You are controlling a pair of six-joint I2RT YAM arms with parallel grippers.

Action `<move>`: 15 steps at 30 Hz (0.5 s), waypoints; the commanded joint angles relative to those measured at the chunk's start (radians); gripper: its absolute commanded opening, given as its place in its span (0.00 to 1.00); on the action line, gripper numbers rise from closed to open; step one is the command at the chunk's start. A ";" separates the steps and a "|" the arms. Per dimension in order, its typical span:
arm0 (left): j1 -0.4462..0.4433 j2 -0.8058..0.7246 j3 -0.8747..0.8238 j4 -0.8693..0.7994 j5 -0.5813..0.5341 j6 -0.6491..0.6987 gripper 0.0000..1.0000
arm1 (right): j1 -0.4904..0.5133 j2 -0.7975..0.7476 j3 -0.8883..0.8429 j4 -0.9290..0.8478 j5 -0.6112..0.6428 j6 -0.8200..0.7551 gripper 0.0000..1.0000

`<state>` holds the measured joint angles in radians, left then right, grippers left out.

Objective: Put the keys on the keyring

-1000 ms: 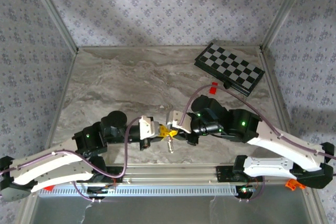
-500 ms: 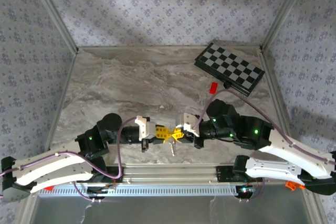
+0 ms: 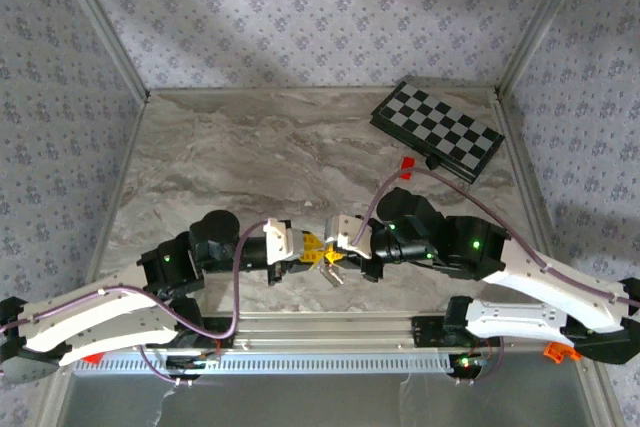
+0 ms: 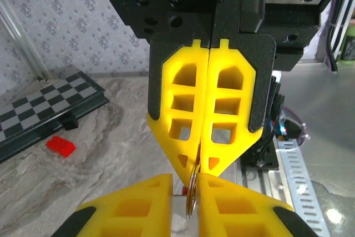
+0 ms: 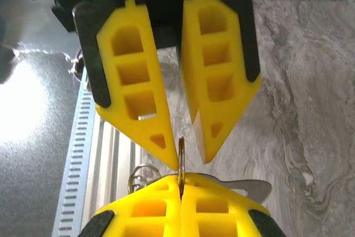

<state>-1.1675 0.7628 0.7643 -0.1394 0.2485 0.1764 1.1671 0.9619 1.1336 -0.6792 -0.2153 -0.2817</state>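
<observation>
The thin metal keyring (image 5: 181,154) stands edge-on between the two yellow grippers, which meet tip to tip near the table's front middle. My right gripper (image 5: 181,178) is shut on the keyring's lower part. A silver key (image 5: 252,188) sticks out beside its fingers, and a smaller ring (image 5: 138,173) hangs on the other side. My left gripper (image 4: 184,178) is open, its fingers apart around the keyring (image 4: 191,201). From above, the left gripper (image 3: 310,250) faces the right gripper (image 3: 330,250), and a key (image 3: 334,275) dangles below them.
A folded chessboard (image 3: 438,130) lies at the back right, with a small red piece (image 3: 407,167) in front of it. The metal rail (image 3: 330,327) runs along the near edge just below the grippers. Patterned walls close off the back and sides.
Half a second ago the grippers sat slightly lower; both have risen a little. The right arm's wrist moved left, and the dangling key swung with it.
</observation>
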 commanded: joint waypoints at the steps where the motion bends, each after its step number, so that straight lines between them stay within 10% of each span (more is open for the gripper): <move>1: -0.004 0.018 0.042 -0.054 -0.044 0.039 0.16 | 0.014 0.009 0.044 -0.045 0.013 -0.027 0.00; 15: -0.004 -0.023 0.013 0.053 0.001 0.010 0.00 | 0.014 0.010 0.049 -0.023 0.016 -0.015 0.05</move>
<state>-1.1721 0.7757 0.7704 -0.1772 0.2401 0.2054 1.1706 0.9821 1.1511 -0.7155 -0.1932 -0.2897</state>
